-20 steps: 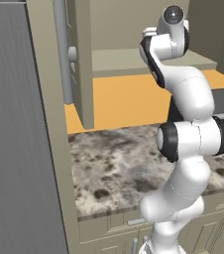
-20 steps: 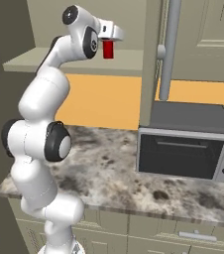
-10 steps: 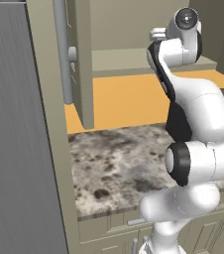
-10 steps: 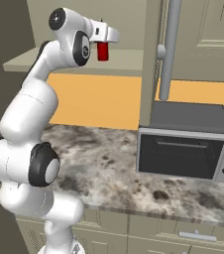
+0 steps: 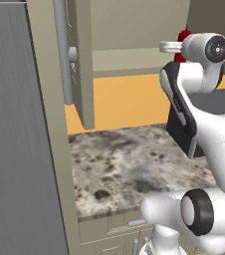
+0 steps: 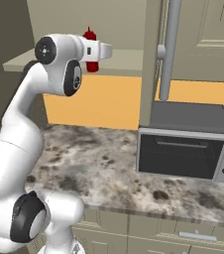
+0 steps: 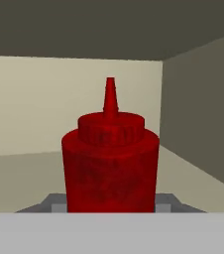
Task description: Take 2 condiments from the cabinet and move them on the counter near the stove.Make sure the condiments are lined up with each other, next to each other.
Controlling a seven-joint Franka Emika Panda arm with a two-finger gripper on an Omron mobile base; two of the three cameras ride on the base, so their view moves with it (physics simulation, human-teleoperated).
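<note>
The red condiment bottle with its nozzle tip stands upright between my fingers, and my gripper is shut on its lower body. Seen from the right base view, the gripper holds the red bottle in the air in front of the open cabinet's beige shelf. From the left base view the top and bottom of the red bottle peek from behind the hand. The mottled counter lies well below. The stove is out of view.
The open cabinet door with its metal handle stands left of the hand; the other door handle hangs to its right. A black microwave sits on the counter at the right. A tall grey panel bounds the left.
The arm has folded its elbow and drawn the hand back from the cabinet, carrying the red bottle with it. The grip has stayed shut.
</note>
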